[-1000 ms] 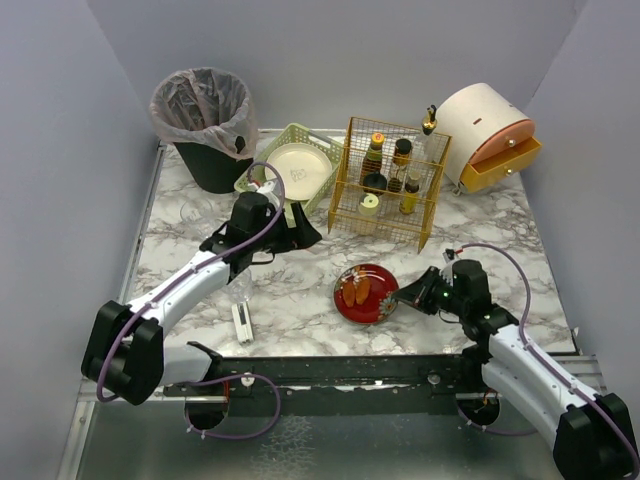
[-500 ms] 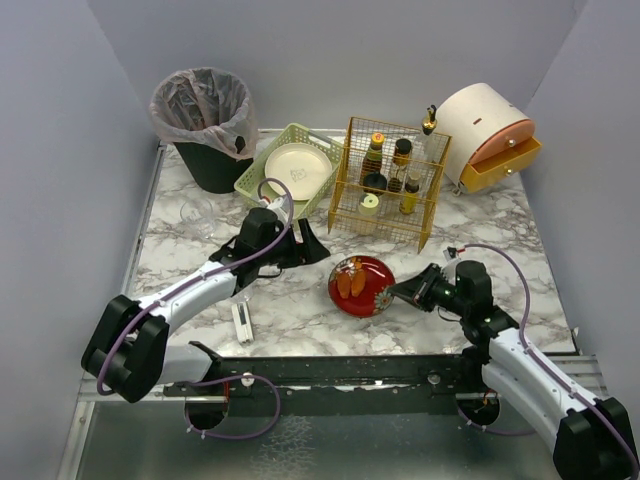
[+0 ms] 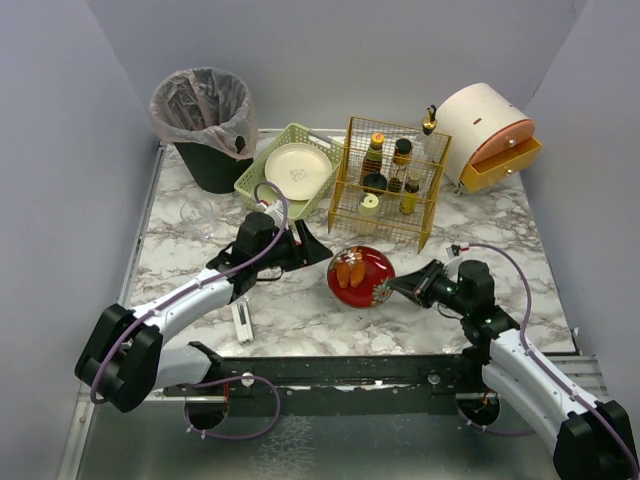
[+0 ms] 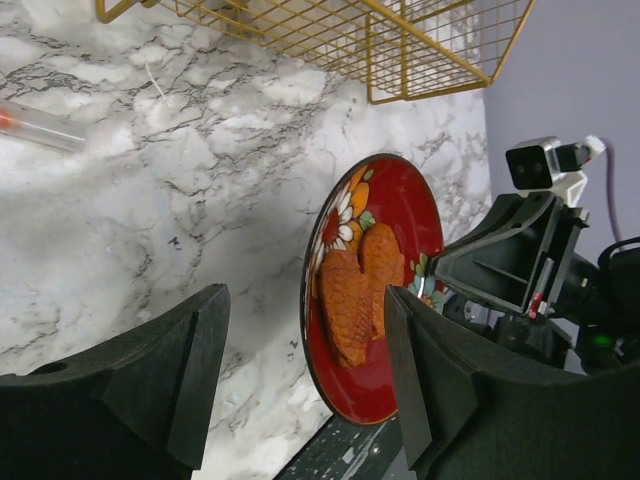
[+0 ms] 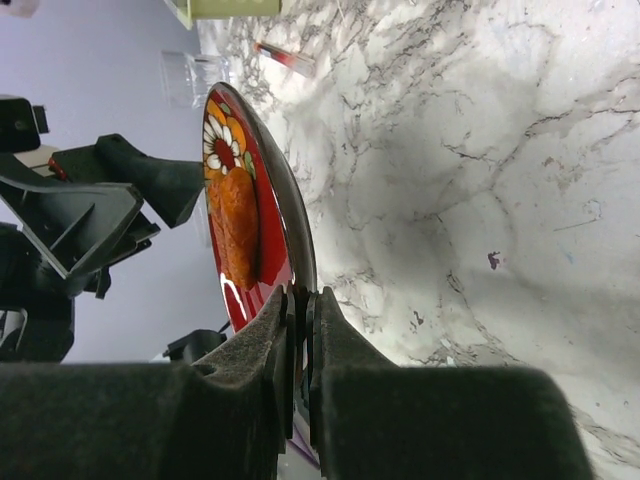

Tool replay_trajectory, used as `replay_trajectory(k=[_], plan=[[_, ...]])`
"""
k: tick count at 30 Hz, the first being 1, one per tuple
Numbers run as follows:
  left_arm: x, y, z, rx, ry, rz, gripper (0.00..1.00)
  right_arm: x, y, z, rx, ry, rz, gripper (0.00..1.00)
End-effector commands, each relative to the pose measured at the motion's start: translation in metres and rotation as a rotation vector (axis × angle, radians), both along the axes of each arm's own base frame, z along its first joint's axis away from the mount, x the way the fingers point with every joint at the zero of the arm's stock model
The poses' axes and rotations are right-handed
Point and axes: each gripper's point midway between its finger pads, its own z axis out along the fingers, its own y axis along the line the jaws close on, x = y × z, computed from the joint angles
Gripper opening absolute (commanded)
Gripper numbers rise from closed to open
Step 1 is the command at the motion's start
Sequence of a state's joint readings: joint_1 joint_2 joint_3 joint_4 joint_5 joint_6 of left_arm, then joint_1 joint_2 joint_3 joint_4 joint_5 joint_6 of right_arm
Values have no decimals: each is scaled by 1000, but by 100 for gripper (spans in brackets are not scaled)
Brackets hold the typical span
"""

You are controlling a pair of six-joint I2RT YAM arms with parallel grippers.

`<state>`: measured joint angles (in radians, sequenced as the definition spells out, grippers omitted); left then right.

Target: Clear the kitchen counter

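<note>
A red plate point(image 3: 361, 279) with a flower pattern and orange food pieces hangs just above the marble kitchen counter point(image 3: 300, 305), in front of the wire rack. My right gripper point(image 3: 402, 290) is shut on its right rim; the right wrist view shows the rim point(image 5: 300, 262) pinched between the jaws. My left gripper point(image 3: 312, 246) is open and empty, just left of the plate. In the left wrist view the plate point(image 4: 385, 290) stands between the open fingers point(image 4: 190, 370), untouched.
A yellow wire rack point(image 3: 390, 180) of bottles stands behind the plate. A pale green tray point(image 3: 262, 170) holds a white plate. Also here are a black bin point(image 3: 205, 125), a glass point(image 3: 197, 213), a tube point(image 4: 40, 125), a white object point(image 3: 242, 323) and a round drawer box point(image 3: 490, 135).
My right gripper has lifted the red plate and carried it left and back toward the rack. My left gripper has swung right, now beside the plate.
</note>
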<state>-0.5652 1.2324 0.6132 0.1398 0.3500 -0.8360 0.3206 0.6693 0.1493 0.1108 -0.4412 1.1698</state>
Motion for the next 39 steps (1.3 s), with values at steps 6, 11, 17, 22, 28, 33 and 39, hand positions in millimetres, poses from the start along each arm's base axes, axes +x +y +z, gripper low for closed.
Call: replay_trajectory(k=[6, 11, 17, 22, 28, 33, 39], plan=[[-8, -3, 17, -120, 10, 43, 67, 24, 0, 59, 73, -150, -63, 0], [-12, -4, 11, -124, 32, 42, 60, 25, 2, 67, 74, -166, -53, 0], [-12, -8, 10, -117, 32, 28, 55, 26, 2, 69, 62, -168, -50, 0], [-11, -13, 8, -109, 35, 14, 49, 26, 3, 69, 52, -170, -38, 0], [-9, -17, 4, -93, 43, 10, 36, 26, 3, 70, 41, -178, -30, 0], [-8, -23, 3, -85, 48, -3, 34, 25, 5, 71, 46, -186, -17, 0], [-9, -32, 1, -73, 53, -26, 32, 25, 6, 71, 49, -190, -7, 0]])
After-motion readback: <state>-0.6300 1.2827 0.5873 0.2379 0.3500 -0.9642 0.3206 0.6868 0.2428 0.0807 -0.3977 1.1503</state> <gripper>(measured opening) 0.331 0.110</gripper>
